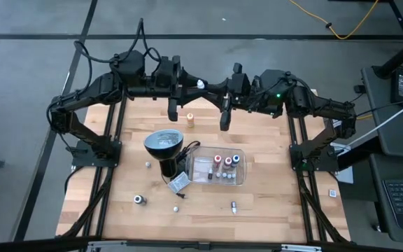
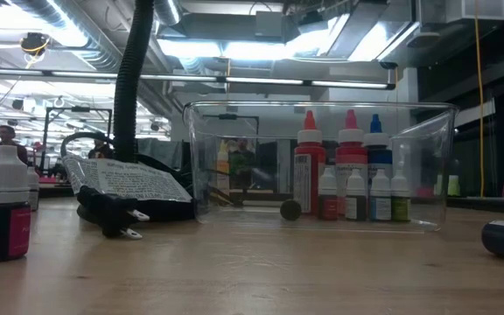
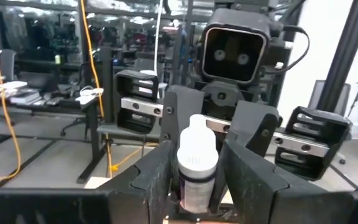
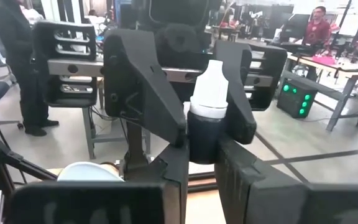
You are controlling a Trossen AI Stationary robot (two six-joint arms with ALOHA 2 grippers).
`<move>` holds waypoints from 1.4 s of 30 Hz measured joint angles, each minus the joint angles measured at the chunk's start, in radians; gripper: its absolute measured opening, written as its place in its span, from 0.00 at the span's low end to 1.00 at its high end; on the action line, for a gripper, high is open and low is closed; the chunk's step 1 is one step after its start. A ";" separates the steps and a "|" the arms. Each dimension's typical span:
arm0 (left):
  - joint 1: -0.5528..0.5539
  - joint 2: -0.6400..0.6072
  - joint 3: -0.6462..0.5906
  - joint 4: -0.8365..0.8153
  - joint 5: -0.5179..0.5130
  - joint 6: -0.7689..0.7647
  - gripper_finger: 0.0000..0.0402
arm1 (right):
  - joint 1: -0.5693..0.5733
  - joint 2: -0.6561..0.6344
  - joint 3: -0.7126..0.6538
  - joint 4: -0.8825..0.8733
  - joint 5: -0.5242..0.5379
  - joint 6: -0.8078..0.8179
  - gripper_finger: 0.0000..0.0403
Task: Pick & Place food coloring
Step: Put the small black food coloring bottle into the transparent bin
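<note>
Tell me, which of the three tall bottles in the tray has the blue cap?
The blue-capped bottle stands rightmost in the low view, in the tray. The other tall bottles have red caps.

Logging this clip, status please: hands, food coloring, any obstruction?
Left hand shut on white-capped bottle, at table's far edge. Right hand at same bottle. Tray holds several bottles; lamp stands beside tray.

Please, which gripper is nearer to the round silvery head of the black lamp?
Left. The left gripper hangs just beyond the lamp head, on its far side. The right gripper is farther away, off toward the right, beyond the far rim of the clear tray.
</note>
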 joint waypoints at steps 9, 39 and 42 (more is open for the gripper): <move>0.000 0.000 0.000 0.009 -0.006 0.033 0.33 | 0.000 -0.003 0.000 -0.002 0.014 -0.017 0.15; 0.000 -0.002 -0.001 -0.082 0.013 0.058 0.18 | 0.000 -0.104 0.002 -0.102 -0.008 0.057 0.58; -0.004 0.002 -0.001 -0.111 0.013 0.062 0.17 | -0.001 -0.115 0.013 -0.097 -0.028 0.060 0.60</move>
